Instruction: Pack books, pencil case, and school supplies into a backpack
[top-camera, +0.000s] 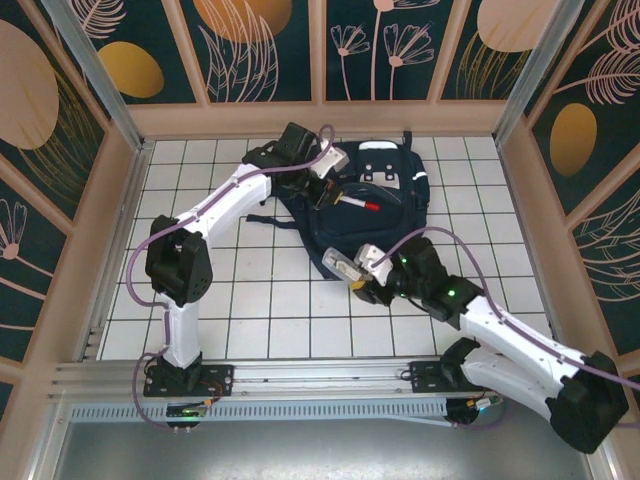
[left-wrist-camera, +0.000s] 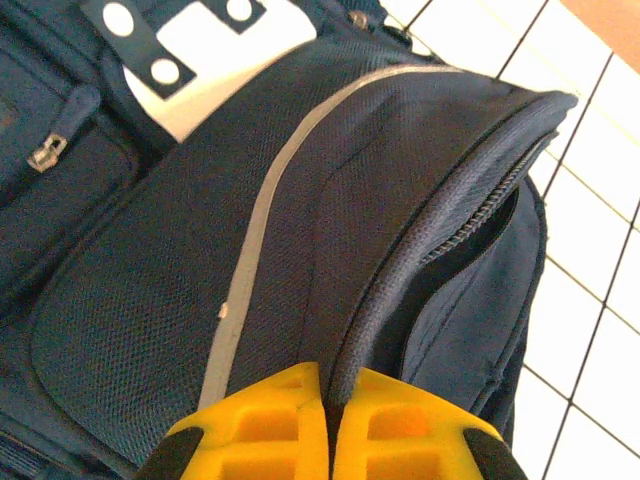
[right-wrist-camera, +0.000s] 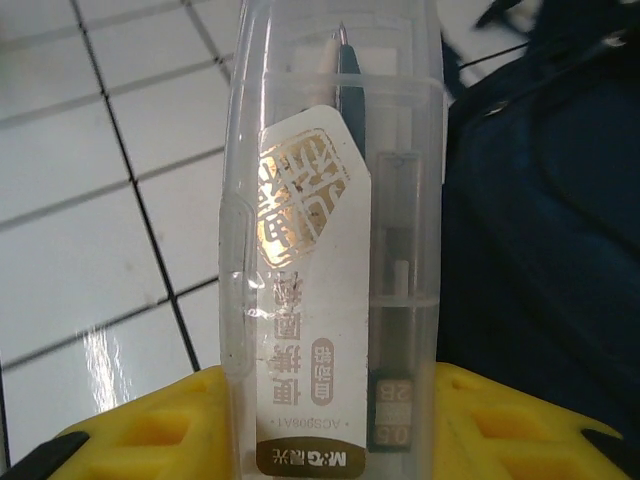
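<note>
The navy backpack (top-camera: 385, 215) lies flat at the back middle of the table. My left gripper (top-camera: 322, 188) is shut on its zip edge; in the left wrist view the yellow fingers (left-wrist-camera: 260, 420) pinch the piped rim of the backpack (left-wrist-camera: 200, 250), and the opening gapes dark beside it. A red-and-white marker (top-camera: 362, 203) lies at that opening. My right gripper (top-camera: 358, 277) is shut on the small clear case (top-camera: 340, 263) just off the backpack's near edge. In the right wrist view the clear case (right-wrist-camera: 335, 250) stands between the fingers, the backpack (right-wrist-camera: 540, 230) to its right. The book and red pack are hidden.
White tiled floor (top-camera: 260, 300) spreads around the bag, open on the left and near side. Wooden walls (top-camera: 320, 118) fence the table at the back and sides. A dark strap (top-camera: 268, 218) trails from the bag's left side.
</note>
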